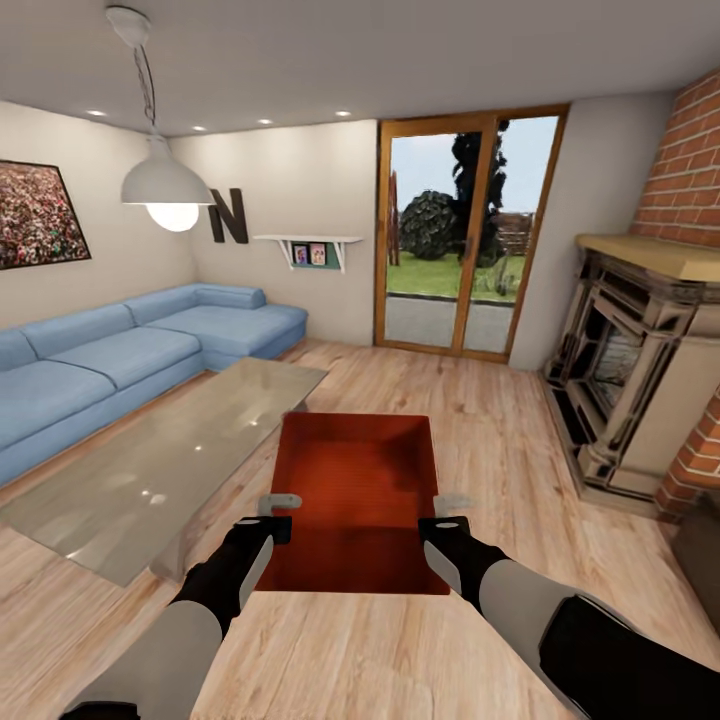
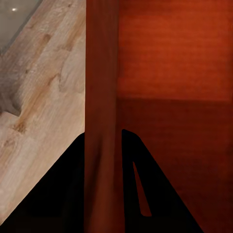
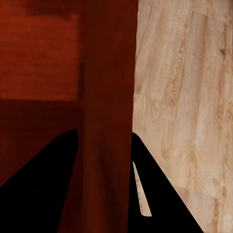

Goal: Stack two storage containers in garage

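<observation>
You hold the orange-red open-top rectangular plastic bin (image 1: 357, 490) level at 12 o'clock: left tool (image 1: 281, 513) and right tool (image 1: 446, 511) each clamp an opposite wall for carrying.

I hold both arms stretched forward, my left gripper (image 1: 281, 514) and right gripper (image 1: 448, 510) each clamped over opposite walls of the bin (image 1: 357, 500).

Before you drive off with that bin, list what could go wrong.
1. The bin is held only by its side walls, the left gripper and right gripper each straddling one; uneven arm motion could twist it loose.
2. The glass table sits close at the left; a turn could clip it.
3. The fireplace narrows the right side.
</observation>
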`<state>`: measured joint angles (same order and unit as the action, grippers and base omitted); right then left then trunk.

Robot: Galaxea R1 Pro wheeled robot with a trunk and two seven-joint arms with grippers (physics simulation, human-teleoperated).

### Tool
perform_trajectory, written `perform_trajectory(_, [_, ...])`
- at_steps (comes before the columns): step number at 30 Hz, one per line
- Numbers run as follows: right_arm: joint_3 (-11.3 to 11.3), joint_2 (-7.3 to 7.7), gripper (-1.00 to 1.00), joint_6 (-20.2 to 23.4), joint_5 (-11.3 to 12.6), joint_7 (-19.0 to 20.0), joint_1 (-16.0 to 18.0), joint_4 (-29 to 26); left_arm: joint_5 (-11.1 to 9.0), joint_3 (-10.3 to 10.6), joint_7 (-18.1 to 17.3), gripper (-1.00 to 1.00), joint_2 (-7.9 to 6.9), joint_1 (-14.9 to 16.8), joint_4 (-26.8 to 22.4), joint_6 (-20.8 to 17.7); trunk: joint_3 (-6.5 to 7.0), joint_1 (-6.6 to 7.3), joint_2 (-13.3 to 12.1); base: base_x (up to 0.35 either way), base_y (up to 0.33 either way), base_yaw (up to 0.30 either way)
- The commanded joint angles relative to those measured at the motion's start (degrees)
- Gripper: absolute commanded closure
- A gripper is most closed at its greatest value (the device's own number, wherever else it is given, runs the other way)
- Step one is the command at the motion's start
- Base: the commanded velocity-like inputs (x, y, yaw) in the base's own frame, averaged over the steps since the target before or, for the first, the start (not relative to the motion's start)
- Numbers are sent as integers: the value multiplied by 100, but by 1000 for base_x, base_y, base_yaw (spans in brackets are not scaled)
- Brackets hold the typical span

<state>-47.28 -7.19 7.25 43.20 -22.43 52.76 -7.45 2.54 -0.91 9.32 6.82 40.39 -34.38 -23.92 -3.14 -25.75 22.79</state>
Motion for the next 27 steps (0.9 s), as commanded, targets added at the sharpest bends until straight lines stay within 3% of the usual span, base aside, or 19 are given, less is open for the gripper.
perform_trajectory(1, [-281,-20,100,-329,-127,-16,6,-143,1,-32,0,100,92,4,8,-34,-13,-4,13,0,0,300])
perform_trajectory(27, [-281,-27,100,-329,-134,-16,6,-142,1,-32,0,100,92,4,10,-33,-13,-4,13,0,0,300])
